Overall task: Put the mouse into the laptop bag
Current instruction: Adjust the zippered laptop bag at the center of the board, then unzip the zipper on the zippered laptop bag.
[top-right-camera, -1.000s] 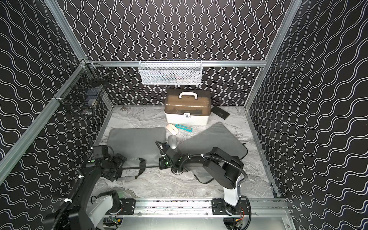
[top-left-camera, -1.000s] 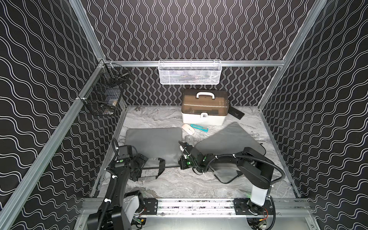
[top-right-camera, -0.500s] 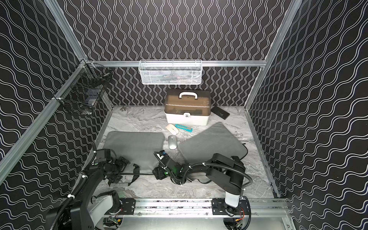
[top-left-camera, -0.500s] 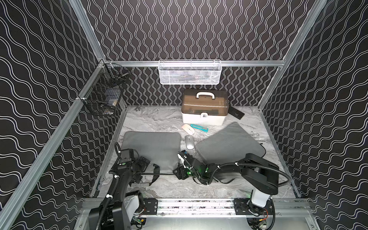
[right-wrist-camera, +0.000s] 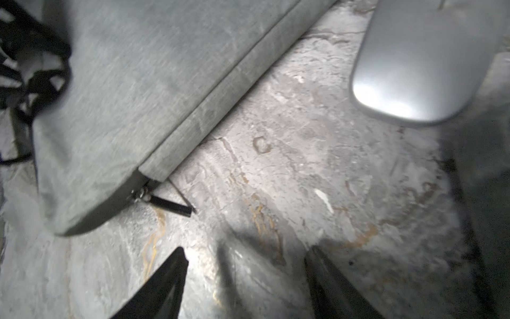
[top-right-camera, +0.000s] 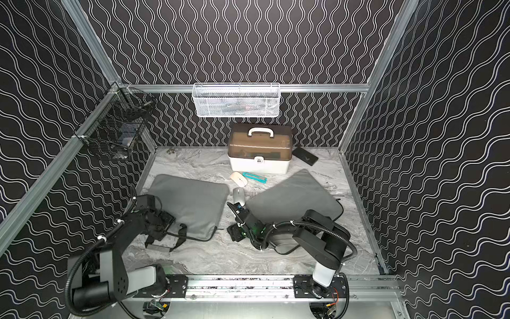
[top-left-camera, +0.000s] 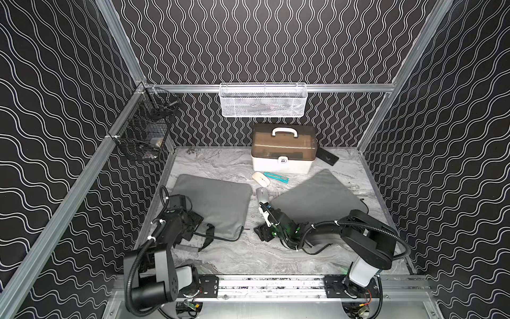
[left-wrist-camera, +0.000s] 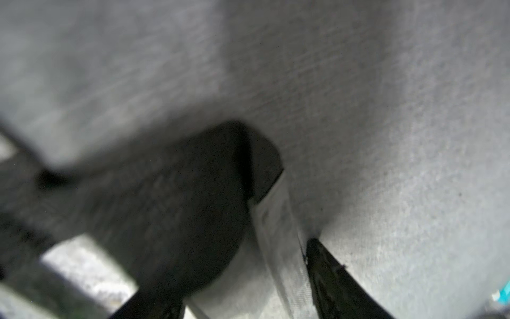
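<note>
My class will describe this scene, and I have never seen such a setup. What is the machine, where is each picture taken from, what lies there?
A robot with two arms, each ending in a two-fingered hand. Both top views look down on the whole table; each wrist view comes from a camera on one arm. There lie a left laptop bag, a right laptop bag, a silver mouse between them, a beige mouse, a teal tool and a toolbox. The right hand is open and empty, near the silver mouse. The left hand is at the left laptop bag's strap; grip unclear.
</note>
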Controlling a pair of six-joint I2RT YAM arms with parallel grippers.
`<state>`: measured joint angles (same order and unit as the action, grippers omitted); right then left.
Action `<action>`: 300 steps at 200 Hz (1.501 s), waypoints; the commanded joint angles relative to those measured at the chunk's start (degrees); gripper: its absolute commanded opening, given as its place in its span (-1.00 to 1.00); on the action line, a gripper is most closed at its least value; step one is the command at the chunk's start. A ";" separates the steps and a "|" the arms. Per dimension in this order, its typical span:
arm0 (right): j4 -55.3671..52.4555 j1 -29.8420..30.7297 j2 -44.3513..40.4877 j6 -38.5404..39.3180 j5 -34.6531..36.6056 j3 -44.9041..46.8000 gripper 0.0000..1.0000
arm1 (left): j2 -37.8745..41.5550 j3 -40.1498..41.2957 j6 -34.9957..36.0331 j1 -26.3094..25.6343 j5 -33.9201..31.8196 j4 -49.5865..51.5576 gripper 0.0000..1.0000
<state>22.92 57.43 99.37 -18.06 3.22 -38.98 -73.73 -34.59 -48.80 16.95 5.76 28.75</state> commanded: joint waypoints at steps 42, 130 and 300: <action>1.71 -0.08 5.42 10.64 -9.54 -3.66 0.18 | -0.76 -1.55 2.01 0.07 -5.19 0.38 0.38; 0.02 0.93 11.19 11.81 -15.90 -9.01 0.18 | 2.01 -0.83 1.44 0.04 -4.75 1.72 0.40; 2.40 1.99 12.01 9.15 -12.00 -8.60 -1.00 | 5.77 1.01 0.71 0.03 -1.10 2.23 0.50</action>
<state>29.21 59.40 111.70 -7.99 -11.14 -48.42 -69.69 -33.98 -47.97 16.95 3.95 30.22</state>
